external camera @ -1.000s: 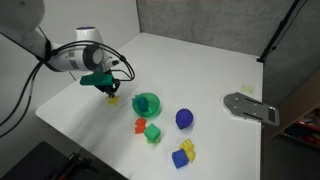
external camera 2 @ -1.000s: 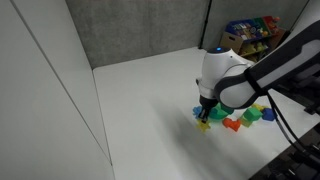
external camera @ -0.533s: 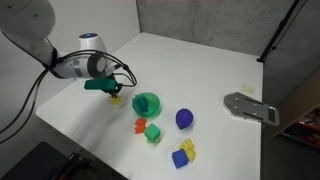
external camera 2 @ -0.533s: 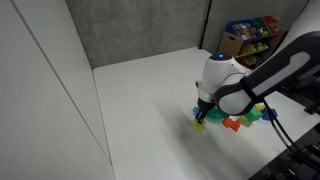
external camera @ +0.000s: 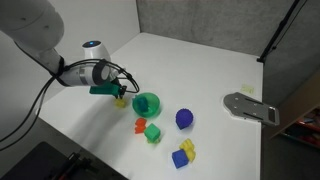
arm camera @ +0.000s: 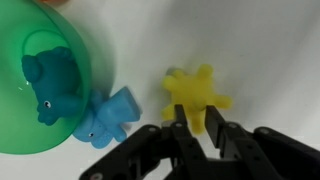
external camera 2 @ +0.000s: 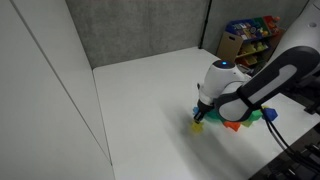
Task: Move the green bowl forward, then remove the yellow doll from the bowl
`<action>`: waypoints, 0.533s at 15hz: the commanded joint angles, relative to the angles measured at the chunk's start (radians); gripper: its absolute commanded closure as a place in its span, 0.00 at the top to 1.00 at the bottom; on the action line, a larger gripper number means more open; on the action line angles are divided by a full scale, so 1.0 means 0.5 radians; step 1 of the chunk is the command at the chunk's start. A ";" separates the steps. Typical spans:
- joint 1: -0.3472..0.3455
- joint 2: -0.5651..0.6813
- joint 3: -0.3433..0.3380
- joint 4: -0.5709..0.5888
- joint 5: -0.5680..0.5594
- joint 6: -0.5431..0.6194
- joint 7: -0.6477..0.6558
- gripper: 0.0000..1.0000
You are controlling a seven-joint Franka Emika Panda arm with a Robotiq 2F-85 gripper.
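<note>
The green bowl [external camera: 147, 103] stands on the white table and fills the left of the wrist view [arm camera: 40, 100]. A blue toy [arm camera: 45, 85] lies in it and another blue toy [arm camera: 110, 116] leans at its rim. The yellow doll [arm camera: 195, 92] is outside the bowl, just beside it, low at the table surface; it also shows in both exterior views [external camera: 121, 100] [external camera 2: 198, 126]. My gripper [arm camera: 198, 135] is opening around the doll's lower limb, fingers apart on both sides. In both exterior views the gripper [external camera: 108, 91] [external camera 2: 201, 116] sits next to the bowl.
An orange block [external camera: 140, 125], a small green cube [external camera: 153, 133], a dark blue rounded block [external camera: 184, 119], a blue block and a yellow toy [external camera: 183, 155] lie near the bowl. A grey flat object [external camera: 250, 107] lies at the table's edge. A shelf with packets [external camera 2: 250, 35] stands behind.
The arm has lowered and tilted, bringing the yellow doll a little closer to the bowl and down towards the table. The bowl and blocks have not moved.
</note>
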 commanded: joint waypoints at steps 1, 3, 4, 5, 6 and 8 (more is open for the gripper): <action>0.040 -0.001 -0.050 -0.004 0.002 0.060 0.054 0.59; 0.029 -0.025 -0.051 -0.013 0.012 0.050 0.052 0.74; 0.033 -0.041 -0.067 -0.015 0.015 0.033 0.067 0.83; 0.017 -0.055 -0.060 -0.018 0.021 0.020 0.059 0.89; 0.005 -0.079 -0.063 -0.018 0.029 0.000 0.066 0.98; -0.015 -0.129 -0.068 -0.013 0.047 -0.059 0.079 1.00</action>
